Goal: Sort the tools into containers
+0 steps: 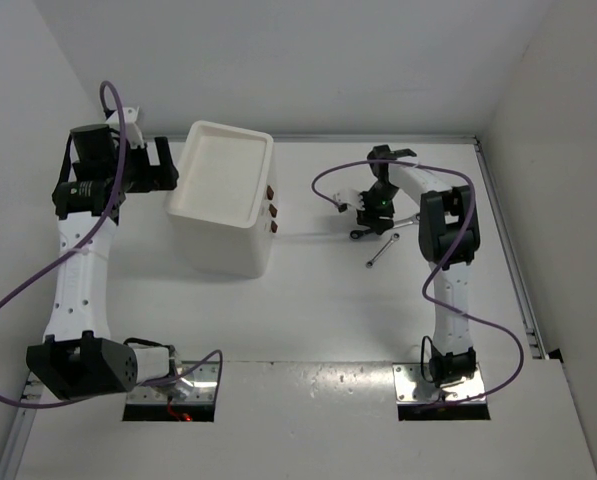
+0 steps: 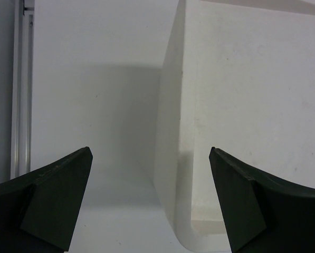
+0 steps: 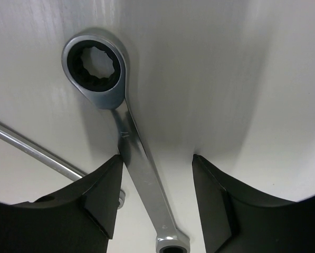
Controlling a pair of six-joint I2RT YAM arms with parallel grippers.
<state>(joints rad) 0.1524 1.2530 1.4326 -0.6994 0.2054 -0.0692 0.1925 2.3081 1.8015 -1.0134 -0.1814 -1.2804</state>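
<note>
In the top view, the white plastic box unit with a shallow top tray (image 1: 190, 192) stands in the upper left part of the frame. Its three small red-brown handles (image 1: 272, 210) face to the right. The left gripper (image 1: 162, 166) hangs just beside the left wall of this box. Right of the centre, the right gripper (image 1: 368, 214) is low over the white table (image 1: 308, 310), above a silver metal ring wrench (image 1: 358, 234) which it partly hides. A second silver wrench (image 1: 381, 252) lies just below it, tilted.

In the left wrist view, the two dark fingers (image 2: 57, 203) stand wide apart with nothing between them. The rounded corner of the box fills the right half of the frame, and a metal rail (image 2: 20, 79) runs along the left edge.

In the right wrist view, the ring wrench lies flat on the table, with its ring head in the upper left. Its shaft passes between the fingers (image 3: 226, 208), close against the left one. The jaws are apart and not clamped, because a gap shows on the right side. The thin shaft of the second wrench crosses the left edge.
</note>
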